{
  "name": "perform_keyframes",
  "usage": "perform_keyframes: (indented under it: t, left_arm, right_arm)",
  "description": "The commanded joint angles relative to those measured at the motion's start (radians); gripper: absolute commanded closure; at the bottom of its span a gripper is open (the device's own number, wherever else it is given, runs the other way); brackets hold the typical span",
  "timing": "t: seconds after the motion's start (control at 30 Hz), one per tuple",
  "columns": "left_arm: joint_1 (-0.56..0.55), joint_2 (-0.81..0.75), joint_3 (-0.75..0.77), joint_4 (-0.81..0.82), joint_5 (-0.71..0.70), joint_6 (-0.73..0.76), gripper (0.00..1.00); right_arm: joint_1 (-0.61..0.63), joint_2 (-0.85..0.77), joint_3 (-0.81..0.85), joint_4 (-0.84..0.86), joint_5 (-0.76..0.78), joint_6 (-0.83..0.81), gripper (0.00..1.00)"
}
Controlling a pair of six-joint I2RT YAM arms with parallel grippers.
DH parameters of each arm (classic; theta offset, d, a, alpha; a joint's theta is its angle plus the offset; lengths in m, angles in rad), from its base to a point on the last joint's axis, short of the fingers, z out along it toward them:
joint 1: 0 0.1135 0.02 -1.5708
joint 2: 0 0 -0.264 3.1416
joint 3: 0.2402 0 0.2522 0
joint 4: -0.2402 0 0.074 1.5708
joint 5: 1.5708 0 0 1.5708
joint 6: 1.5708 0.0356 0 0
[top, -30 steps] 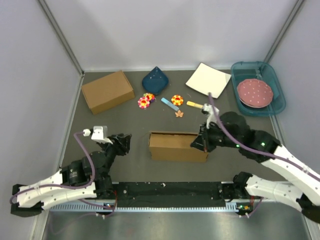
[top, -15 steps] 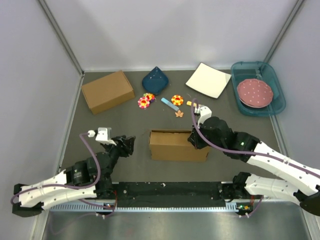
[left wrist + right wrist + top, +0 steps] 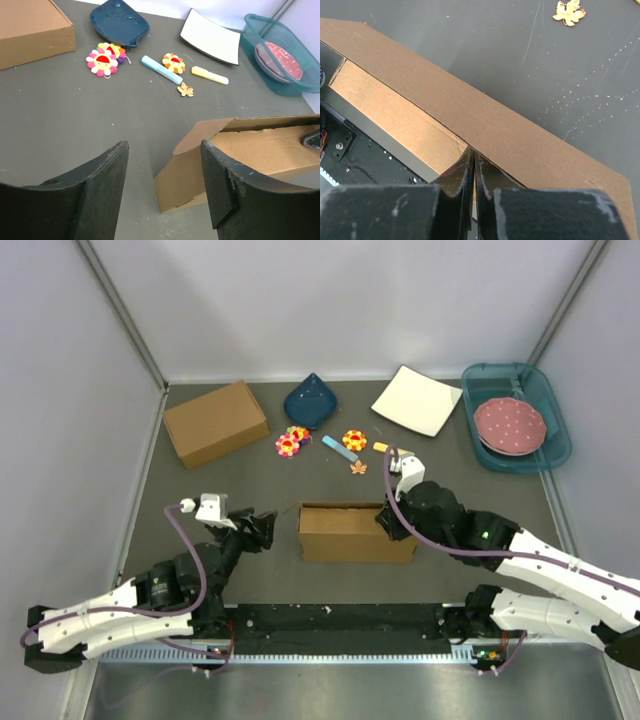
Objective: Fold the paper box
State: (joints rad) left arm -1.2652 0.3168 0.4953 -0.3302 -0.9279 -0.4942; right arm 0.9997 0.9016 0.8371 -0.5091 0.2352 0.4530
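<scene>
Box status: the paper box [image 3: 355, 532] sits on the table [image 3: 255, 480], central, close to the near edge, with walls up, top open and its left end flap [image 3: 199, 136] loose and splayed outward. Right gripper [image 3: 384, 524] is closed tight, tips at a wall's top edge near the box's right end; cannot tell if any cardboard is pinched between them. Left gripper [image 3: 263, 527] is open and empty, just beside the box's left end, aimed at it.

Risks:
- The shut tips could slip off the thin edge, so the wall flops out.
- A one-sided push with nothing bracing could slide or tip the light box.
- Left jaws coming in skewed could crumple the loose flap instead of tucking it.
</scene>
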Motion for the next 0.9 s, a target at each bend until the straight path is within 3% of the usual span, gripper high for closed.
perform_keyframes:
  t: [0.0,0.37,0.87]
  left_arm:
    - [-0.002,-0.002,-0.001,0.077,0.029,0.048,0.34]
    - [-0.002,0.048,0.012,0.053,0.175,0.115,0.31]
    - [0.000,0.228,0.046,0.149,0.138,0.295,0.40]
  right_arm:
    - [0.034,-0.012,-0.019,0.007,0.016,0.003,1.00]
    - [0.060,-0.009,-0.047,-0.002,0.021,0.032,1.00]
    - [0.065,-0.016,-0.047,-0.023,0.024,0.035,1.00]
